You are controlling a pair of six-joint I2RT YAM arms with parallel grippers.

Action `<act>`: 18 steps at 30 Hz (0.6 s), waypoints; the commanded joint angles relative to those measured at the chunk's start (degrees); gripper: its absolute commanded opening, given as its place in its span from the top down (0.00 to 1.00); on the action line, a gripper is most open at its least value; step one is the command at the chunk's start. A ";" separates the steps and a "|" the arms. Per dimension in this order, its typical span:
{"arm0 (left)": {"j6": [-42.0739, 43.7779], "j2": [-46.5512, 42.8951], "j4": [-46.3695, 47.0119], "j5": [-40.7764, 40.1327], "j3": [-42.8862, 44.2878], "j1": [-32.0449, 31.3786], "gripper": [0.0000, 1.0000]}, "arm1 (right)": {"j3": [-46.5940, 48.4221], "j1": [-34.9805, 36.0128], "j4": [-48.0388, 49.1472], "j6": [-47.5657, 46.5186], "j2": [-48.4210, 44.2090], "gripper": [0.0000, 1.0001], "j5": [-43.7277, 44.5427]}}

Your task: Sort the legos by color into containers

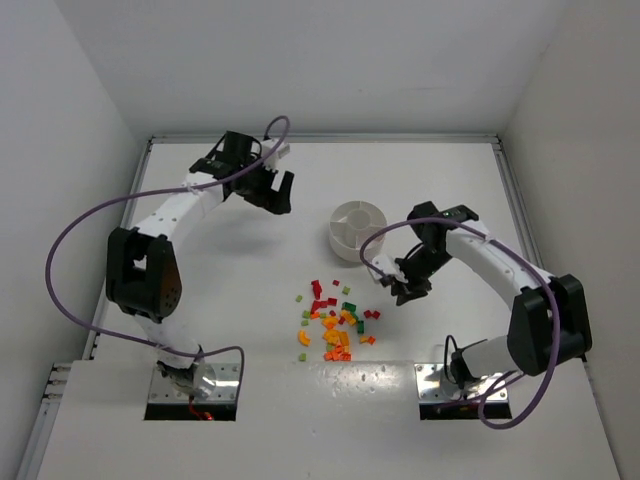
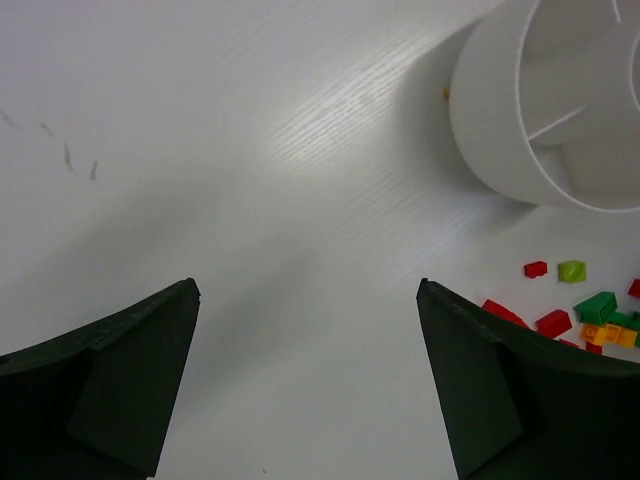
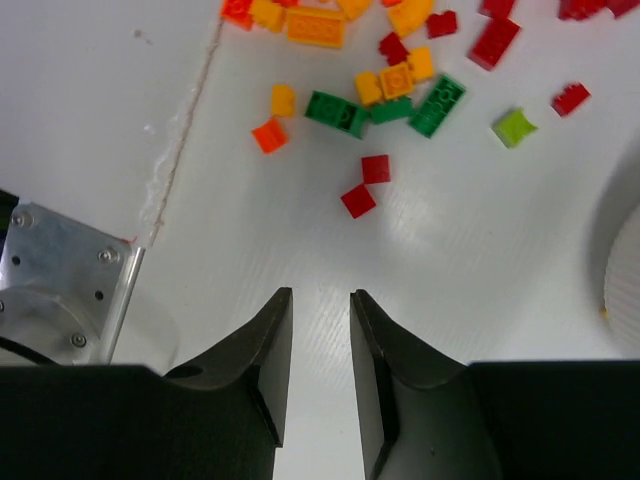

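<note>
left arm [image 1: 180, 208], right arm [image 1: 495, 262]: white links, black joints | cables [image 1: 48, 268]: purple | gripper fingers [image 3: 260, 380]: dark green

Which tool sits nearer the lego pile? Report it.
Right. The right tool is just beside the lego pile, at its right edge; the left tool is farther back, left of the white dish.

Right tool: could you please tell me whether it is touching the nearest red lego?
Apart. The right wrist view shows a strip of bare table between the right tool and the nearest red lego.
</note>
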 commanded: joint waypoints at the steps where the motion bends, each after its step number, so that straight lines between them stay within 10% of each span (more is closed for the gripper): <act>1: -4.55 -0.01 1.74 2.77 2.01 2.43 0.03 | 0.19 2.17 -4.08 -10.16 -1.01 0.70 -1.08; 18: -4.30 -14.16 1.31 4.53 -12.65 9.55 0.01 | -7.00 16.50 8.20 0.73 -4.52 0.49 5.96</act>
